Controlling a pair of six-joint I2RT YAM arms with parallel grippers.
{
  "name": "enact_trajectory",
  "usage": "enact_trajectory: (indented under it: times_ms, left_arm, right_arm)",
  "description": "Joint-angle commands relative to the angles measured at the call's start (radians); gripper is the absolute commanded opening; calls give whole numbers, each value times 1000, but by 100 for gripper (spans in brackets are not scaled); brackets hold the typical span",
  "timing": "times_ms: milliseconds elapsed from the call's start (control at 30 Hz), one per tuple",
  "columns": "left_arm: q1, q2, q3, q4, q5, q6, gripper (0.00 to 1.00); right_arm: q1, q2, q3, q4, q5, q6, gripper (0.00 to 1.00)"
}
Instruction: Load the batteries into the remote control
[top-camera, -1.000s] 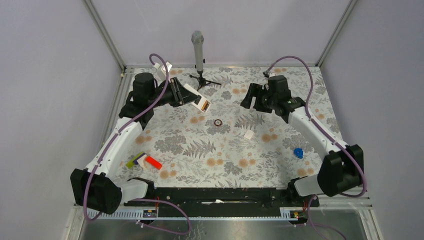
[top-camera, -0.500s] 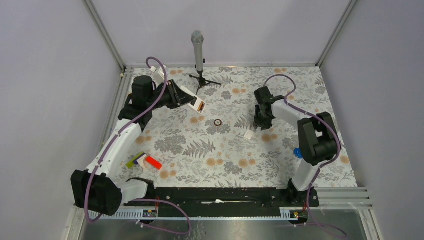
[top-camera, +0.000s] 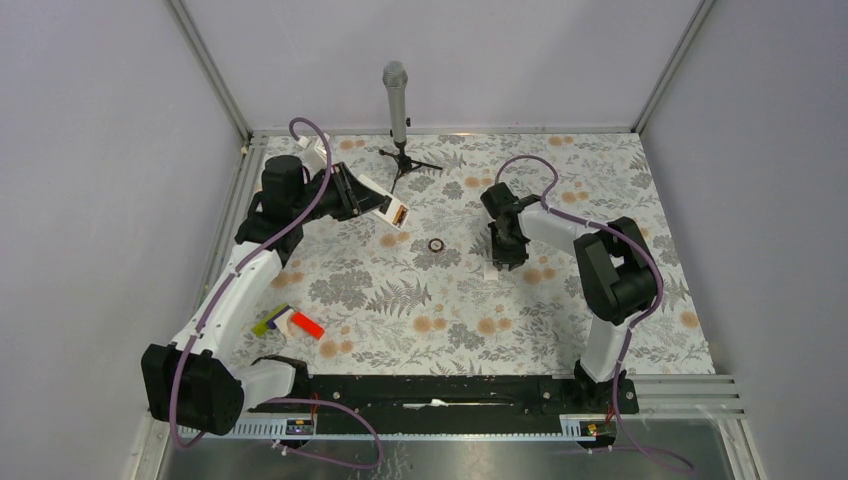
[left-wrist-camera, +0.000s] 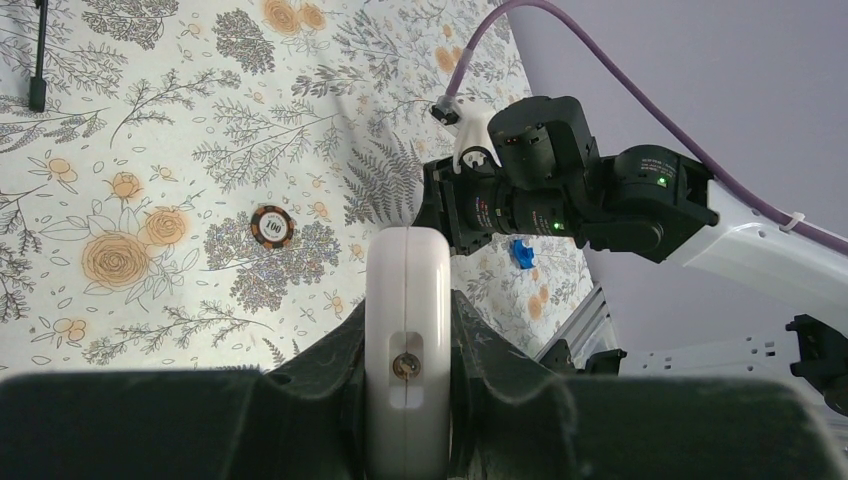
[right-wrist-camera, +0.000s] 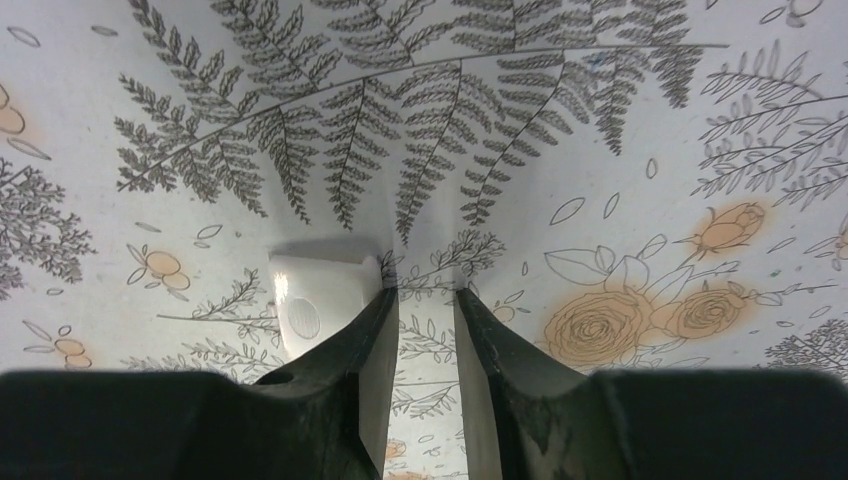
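From above and behind the arm bases, the top view takes in the whole floral-printed surface (top-camera: 400, 310). The left wrist view faces along the black left pincer (left-wrist-camera: 407, 335) toward the black-and-white right arm (left-wrist-camera: 600, 195). The right wrist view sits close over the surface; its small white flat piece (right-wrist-camera: 318, 300) also shows from the top.

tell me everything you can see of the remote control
The remote control is a small flat handset, white and smooth like plastic, rounded at the edges. The left gripper is shut on it, one finger against each flat face, over the back of the table, left of centre. A slot in its edge shows a brass-coloured round part.
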Motion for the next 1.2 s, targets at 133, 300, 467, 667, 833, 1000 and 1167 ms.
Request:
enact_trajectory:
  times_ms: [133,300,467,667,833,1000,1167]
  left_arm:
    - [9,-35,-9,91,1,0,0]
    - [15,-46,-3,84,-23,3,0]
    - [28,-61,5,70,-60,15,0]
    - [40,-53,13,70,-55,14,0]
    - [47,-59,7,76,-49,7,0]
    - [55,-61,-3,80,-44,1,0]
    - [62,-60,-6,88,-38,-7,0]
  right_arm:
    - [5,-91,5,-49,-19,-39,38]
    - [11,-120,23,-50,-2,-169,49]
    - [36,-158,-30,-76,59,-258,62]
    - [48,-148,-54,-73,55,-236,55]
    - [60,-103,-47,-59,34,-209,47]
    - [91,-50,-19,-50,30,-206,46]
    - [121,-21,24,-43,4,-200,45]
